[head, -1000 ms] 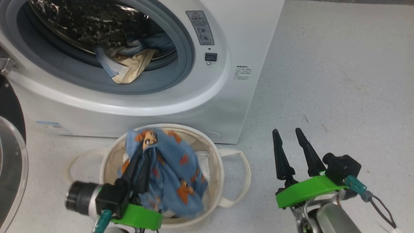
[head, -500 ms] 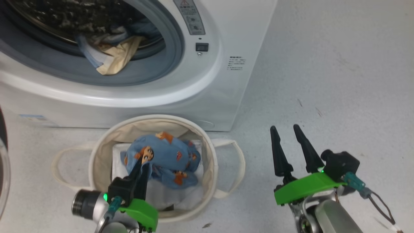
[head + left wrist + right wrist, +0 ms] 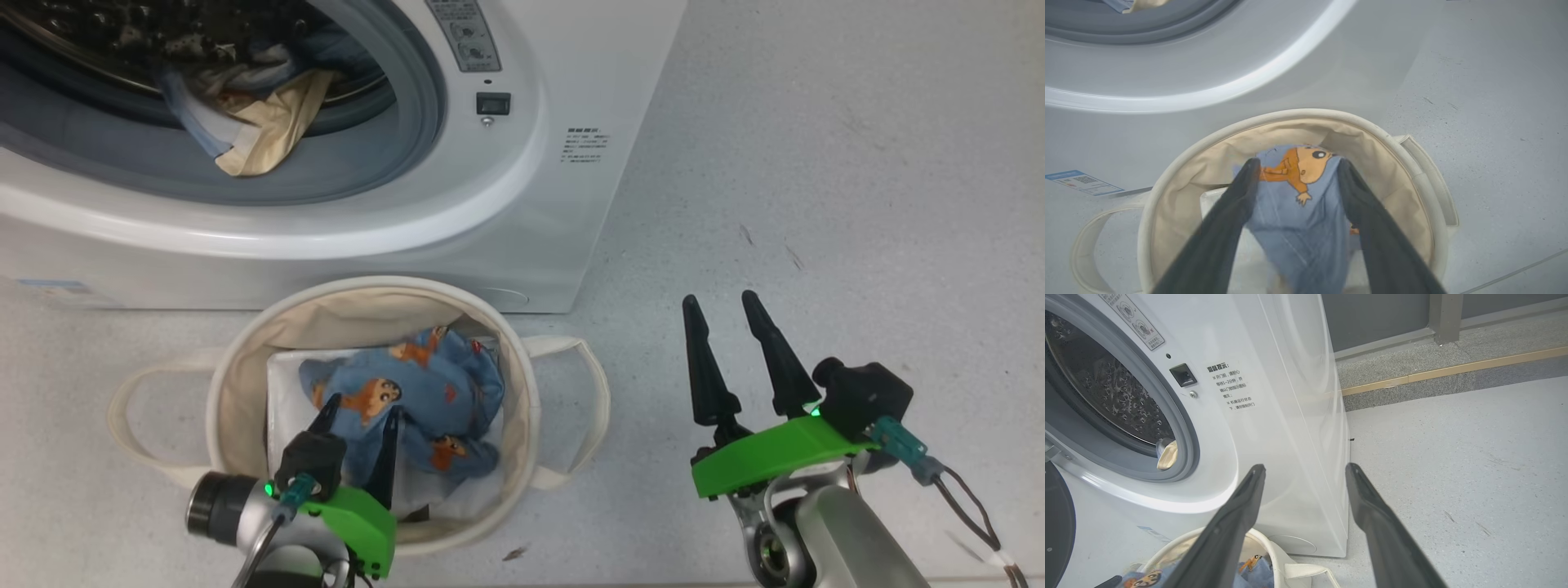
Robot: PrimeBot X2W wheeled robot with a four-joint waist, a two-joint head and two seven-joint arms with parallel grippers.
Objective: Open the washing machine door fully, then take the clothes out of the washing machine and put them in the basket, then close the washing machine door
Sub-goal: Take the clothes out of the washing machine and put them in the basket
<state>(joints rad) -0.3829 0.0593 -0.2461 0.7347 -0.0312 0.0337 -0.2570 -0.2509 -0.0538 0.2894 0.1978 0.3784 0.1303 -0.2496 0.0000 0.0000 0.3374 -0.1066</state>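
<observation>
Left hand point(image 3: 362, 406) now open, empty: clothes point(image 3: 433, 380) dropped into the basket point(image 3: 245, 359) under it. More remain in the washing machine point(image 3: 571, 65).

Speckled grey floor point(image 3: 816, 147) carries white washing machine point(image 3: 588, 73). Cream canvas basket point(image 3: 245, 351) sits on it just in front of machine; dark scuff marks point(image 3: 747, 235) off to machine's rt side.

Reads as a plain laundry or utility space. Shown by a white washing machine point(image 3: 555, 212) standing on speckled grey floor point(image 3: 816, 163), a canvas basket point(image 3: 367, 282) before it, a grey wall point(image 3: 1380, 314) and brass strip point(image 3: 1453, 369) beyond.
</observation>
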